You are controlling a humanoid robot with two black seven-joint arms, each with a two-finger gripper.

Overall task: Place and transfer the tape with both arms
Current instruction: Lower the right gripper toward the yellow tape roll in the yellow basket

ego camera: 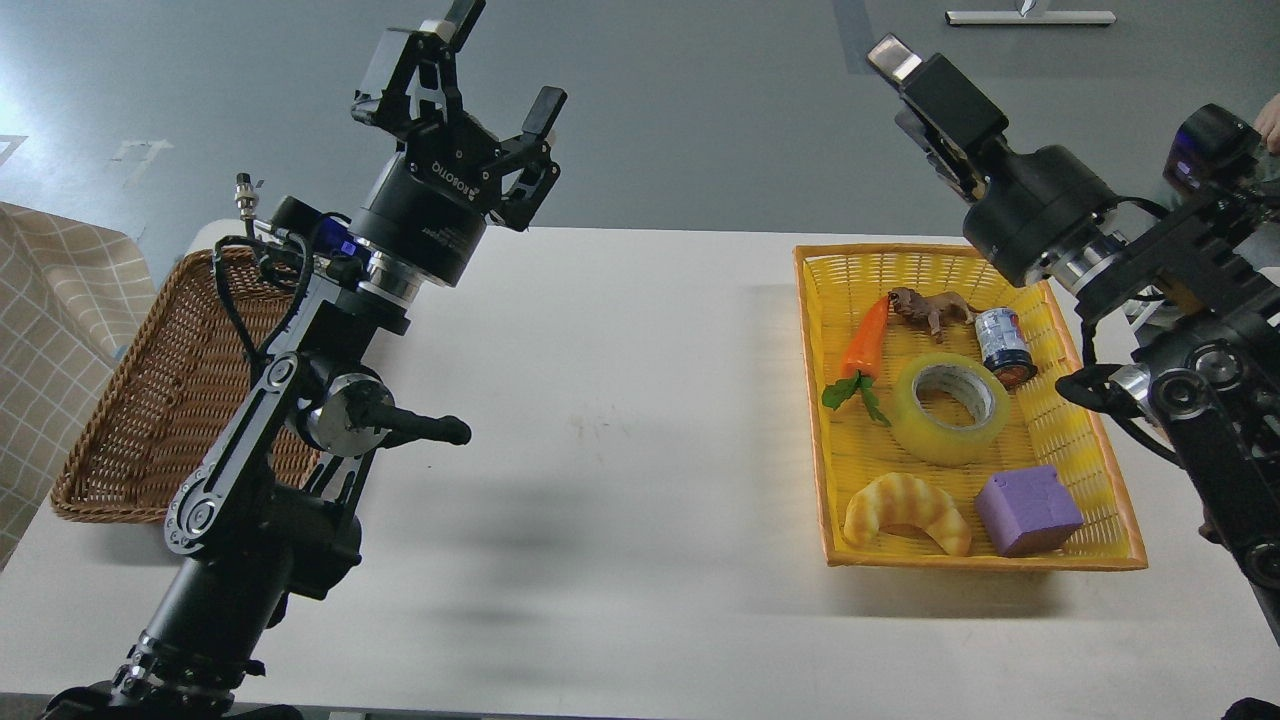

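Observation:
The tape (pixel 950 406), a yellow translucent roll with a grey-white core, lies flat in the middle of the yellow tray (pixel 816 420) at the right of the table. My right gripper (pixel 920 75) is raised above the tray's far edge, well clear of the tape. It is turned side-on, so I cannot tell its two fingers apart. My left gripper (pixel 505 55) is open and empty, held high over the table's far left, far from the tape.
The tray also holds a carrot (pixel 865 335), a brown toy animal (pixel 930 306), a small can (pixel 1003 345), a croissant (pixel 905 510) and a purple cube (pixel 1028 510). A brown wicker basket (pixel 130 420) stands at the left, behind my left arm.

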